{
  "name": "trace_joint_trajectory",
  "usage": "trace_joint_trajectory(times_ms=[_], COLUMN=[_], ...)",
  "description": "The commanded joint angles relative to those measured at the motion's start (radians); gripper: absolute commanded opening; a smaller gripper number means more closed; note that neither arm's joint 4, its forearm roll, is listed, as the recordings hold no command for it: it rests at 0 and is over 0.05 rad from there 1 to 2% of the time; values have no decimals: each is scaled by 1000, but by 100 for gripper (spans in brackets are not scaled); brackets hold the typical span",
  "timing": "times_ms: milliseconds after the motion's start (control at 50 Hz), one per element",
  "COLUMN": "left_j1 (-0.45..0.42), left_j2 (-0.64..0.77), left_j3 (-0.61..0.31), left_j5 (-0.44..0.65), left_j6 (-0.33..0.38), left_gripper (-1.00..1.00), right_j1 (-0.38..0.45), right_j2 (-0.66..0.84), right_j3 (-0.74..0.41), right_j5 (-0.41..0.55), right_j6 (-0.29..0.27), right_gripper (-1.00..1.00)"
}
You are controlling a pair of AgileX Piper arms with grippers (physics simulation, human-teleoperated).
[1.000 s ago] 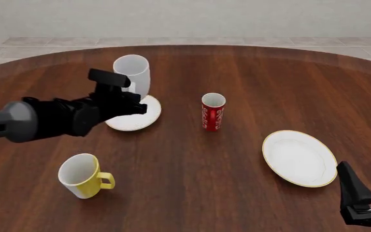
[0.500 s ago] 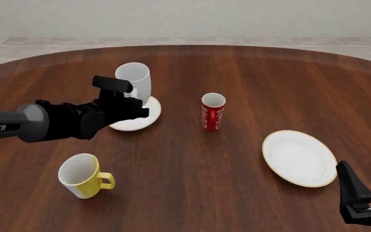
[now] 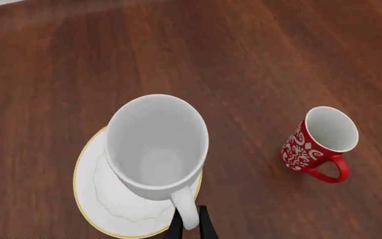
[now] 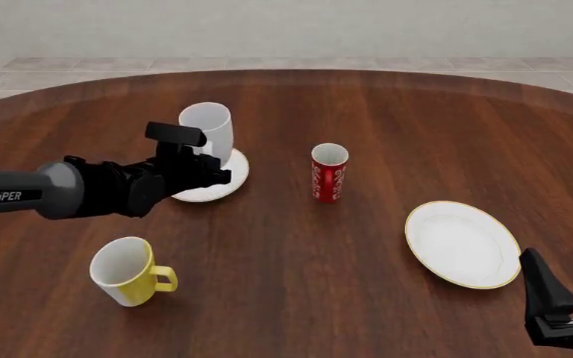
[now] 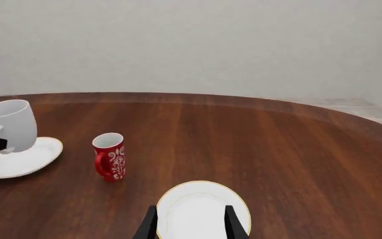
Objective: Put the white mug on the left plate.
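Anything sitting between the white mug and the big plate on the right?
Yes: in the front view the red patterned cup stands between the white mug and the right plate; otherwise bare wood.

The white mug (image 4: pixel 207 127) is seen at the far left of the table, all white and glossy, with its mouth open upward and tilted slightly. It is held above the left plate (image 4: pixel 224 181) by its loop handle (image 3: pixel 185 209); contact with the plate cannot be told. The plate, round, shallow and white with a thin golden rim, lies flat beneath it.
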Motion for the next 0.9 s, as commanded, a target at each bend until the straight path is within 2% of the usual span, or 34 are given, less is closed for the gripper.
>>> trace_joint_trajectory(times_ms=[20,560,900], left_j1=[2,41,33], left_j2=[2,25,56], left_j3=[-5,-1,3], left_j5=[-2,-19,-38], left_j6=[-4,-7,-23], left_gripper=[-100,-100,-100], right_j1=[0,2,1], right_j2=[-3,24,23], right_j3=[0,0,0], right_j5=[2,-21,-21], right_j6=[0,-4,-3], right_gripper=[100,100,100])
